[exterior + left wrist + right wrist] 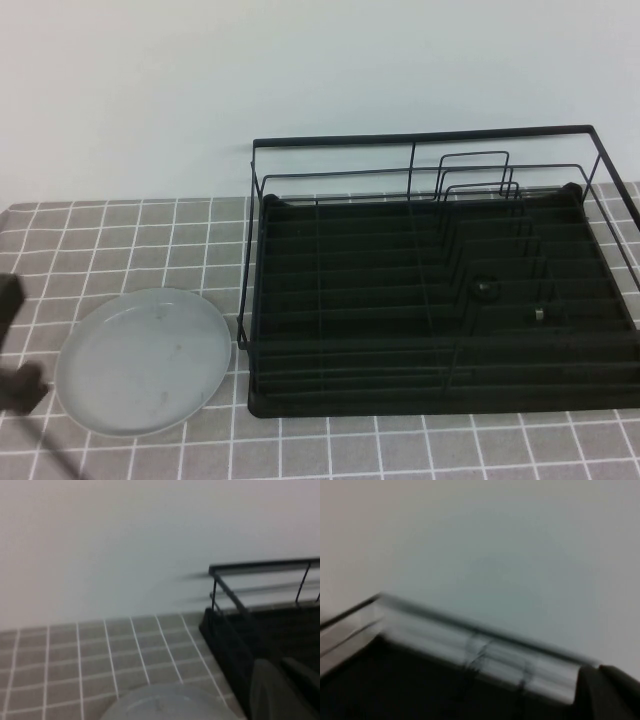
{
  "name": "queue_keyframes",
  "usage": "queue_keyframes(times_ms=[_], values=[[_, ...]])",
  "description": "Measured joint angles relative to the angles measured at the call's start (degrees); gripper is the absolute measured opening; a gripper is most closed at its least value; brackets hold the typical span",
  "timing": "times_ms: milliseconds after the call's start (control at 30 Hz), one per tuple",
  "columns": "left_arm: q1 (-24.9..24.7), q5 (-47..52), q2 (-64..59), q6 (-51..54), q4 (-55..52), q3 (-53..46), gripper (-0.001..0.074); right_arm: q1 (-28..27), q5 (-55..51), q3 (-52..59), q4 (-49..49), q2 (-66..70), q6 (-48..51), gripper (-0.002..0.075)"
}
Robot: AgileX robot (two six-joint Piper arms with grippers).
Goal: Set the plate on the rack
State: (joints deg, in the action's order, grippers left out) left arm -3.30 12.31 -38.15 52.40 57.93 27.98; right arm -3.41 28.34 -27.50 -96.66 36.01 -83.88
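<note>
A round, matte grey-blue plate [144, 361] lay flat on the checked tablecloth [130, 240], just beside the empty black wire rack [445, 300] at its 9 o'clock. The left gripper [15, 385], jaws closed and empty, sat at the plate's 9 o'clock, seemingly ready to approach; the right gripper [607, 692] was closed by the rack

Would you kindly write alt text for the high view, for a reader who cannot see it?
A round pale grey-blue plate lies flat on a grey checked tablecloth, left of a large black wire dish rack holding no dishes, against a white wall. The left pincer, shut, sits at the left edge just beside the plate; the right pincer is out of view.
</note>
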Motion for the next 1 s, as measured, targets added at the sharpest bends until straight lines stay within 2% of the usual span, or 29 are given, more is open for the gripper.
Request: queue_keyframes(times_ms=[33, 167, 300, 433, 533, 700, 767, 800, 933, 1000], values=[[0.0, 0.6, -1.8, 0.0, -0.3, 1.0, 0.0000, 0.1, 2.6, -1.1, -5.4, 1.9, -5.8, -0.0003], [0.6, 3.1, -9.7, -0.3, -4.8, 4.4, 0.0000, 0.5, 5.7, -3.1, -5.2, 8.9, -14.6, -0.0003], [3.9, 10.1, -15.1, -0.7, -6.6, 7.4, 0.0000, 0.5, 12.5, -5.6, -5.2, 15.8, -13.3, -0.0003], [4.2, 12.0, -18.0, -0.8, -6.2, 9.0, 0.0000, 0.5, 11.0, -7.6, -5.2, 20.6, -4.9, -0.0003], [5.5, 16.3, -18.8, -1.0, -6.2, 10.1, 0.0000, 0.5, 0.0, -7.7, -5.2, 22.3, 4.9, -0.0003], [12.4, 23.4, -18.8, -1.6, -6.4, 10.1, 0.0000, 0.9, -33.5, -7.7, -3.7, 26.7, 12.2, -0.0003], [14.0, 23.6, -18.7, -3.7, -6.4, 10.1, 0.0000, 2.0, -46.8, -7.8, 8.9, 28.8, 14.0, -0.0003], [14.4, 23.6, -18.6, -3.8, -6.5, 10.1, 0.0000, 2.7, -52.3, -8.2, 19.6, 29.6, 19.9, -0.0003], [14.2, 23.9, -18.7, -4.6, -15.0, 10.1, 0.0000, 3.9, -64.2, -12.2, 71.1, 34.2, 69.2, -0.0003], [14.2, 24.0, -18.7, -7.3, -17.7, 10.1, 0.0000, 4.0, -67.0, -13.7, 89.5, 37.2, 87.3, -0.0003]])
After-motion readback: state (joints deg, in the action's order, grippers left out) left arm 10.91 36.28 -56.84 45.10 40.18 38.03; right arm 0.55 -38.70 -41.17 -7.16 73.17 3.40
